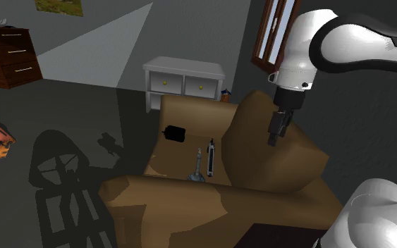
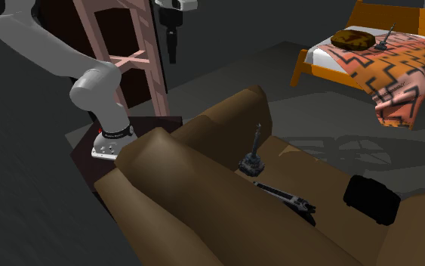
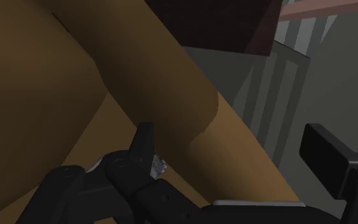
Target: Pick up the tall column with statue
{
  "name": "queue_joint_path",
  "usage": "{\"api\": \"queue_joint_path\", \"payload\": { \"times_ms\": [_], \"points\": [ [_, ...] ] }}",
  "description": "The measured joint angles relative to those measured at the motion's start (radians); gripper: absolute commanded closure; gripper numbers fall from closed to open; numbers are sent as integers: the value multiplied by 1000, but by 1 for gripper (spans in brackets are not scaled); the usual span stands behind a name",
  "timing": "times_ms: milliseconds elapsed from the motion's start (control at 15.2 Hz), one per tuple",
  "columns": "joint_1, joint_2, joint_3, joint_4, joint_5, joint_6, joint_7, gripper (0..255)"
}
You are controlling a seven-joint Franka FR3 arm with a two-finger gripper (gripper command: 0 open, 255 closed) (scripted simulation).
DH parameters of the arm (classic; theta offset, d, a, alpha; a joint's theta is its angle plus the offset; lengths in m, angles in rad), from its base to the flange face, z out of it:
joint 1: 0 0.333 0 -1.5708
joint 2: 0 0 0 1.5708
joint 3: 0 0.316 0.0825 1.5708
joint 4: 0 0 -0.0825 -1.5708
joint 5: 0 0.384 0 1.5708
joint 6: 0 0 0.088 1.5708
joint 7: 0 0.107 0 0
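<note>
My gripper (image 1: 273, 141), fingers apart, hangs above the brown sofa (image 1: 281, 172) — the column with statue (image 1: 198, 169) stands seemingly upright on the seat, lower left of it in the shoulder view.

I see the column with statue (image 1: 198, 168) as a slim grey shaft on a wider round base. It stands upright on the brown sofa (image 1: 190, 208) seat, close to the backrest.

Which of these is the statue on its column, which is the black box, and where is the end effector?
Statue (image 1: 198, 166): shoulder view, on its thin column.
Black box (image 1: 174, 132): shoulder view, middle of its face.
End effector (image 1: 273, 139): shoulder view, midway between its fingertips.
</note>
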Motion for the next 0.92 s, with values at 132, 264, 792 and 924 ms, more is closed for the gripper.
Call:
{"api": "queue_joint_path", "payload": {
  "times_ms": [132, 264, 792, 924],
  "points": [
    [-1, 14, 1, -1, -3, 16, -3, 0],
    [-5, 51, 1, -7, -12, 63, -12, 0],
    [-25, 293, 9, 3, -58, 318, -42, 0],
    [-27, 363, 17, 17, -67, 380, -38, 0]
  ]
}}
